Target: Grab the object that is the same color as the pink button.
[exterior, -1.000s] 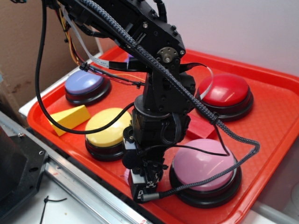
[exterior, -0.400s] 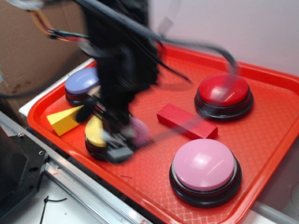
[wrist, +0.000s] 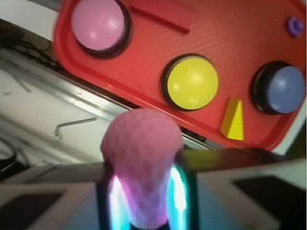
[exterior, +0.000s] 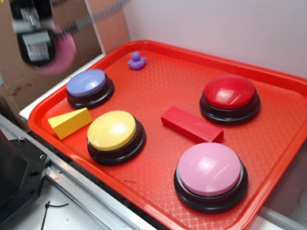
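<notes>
My gripper point(exterior: 41, 45) is raised high at the top left of the exterior view, beyond the tray's left edge, blurred by motion. It is shut on the small pink ball point(exterior: 62, 52), which bulges out between the fingers. The wrist view shows that bumpy pink ball point(wrist: 142, 143) squeezed between the two glowing pads point(wrist: 178, 191) of the gripper point(wrist: 144, 196). The pink button point(exterior: 209, 168), a glossy dome on a black base, sits at the tray's near right corner, and it appears as the pink button point(wrist: 98, 24) at the wrist view's top left.
The red tray point(exterior: 288, 124) also carries a red button point(exterior: 230, 93), a yellow button point(exterior: 112, 130), a lavender button point(exterior: 87, 84), a red block point(exterior: 191, 124), a yellow wedge point(exterior: 71, 122) and a small purple duck point(exterior: 136, 61). A metal rail point(exterior: 86, 199) runs along the tray's near side.
The arm lifted off the tray with the pink ball and swung up to the far left. The space beside the pink button where it stood is now bare.
</notes>
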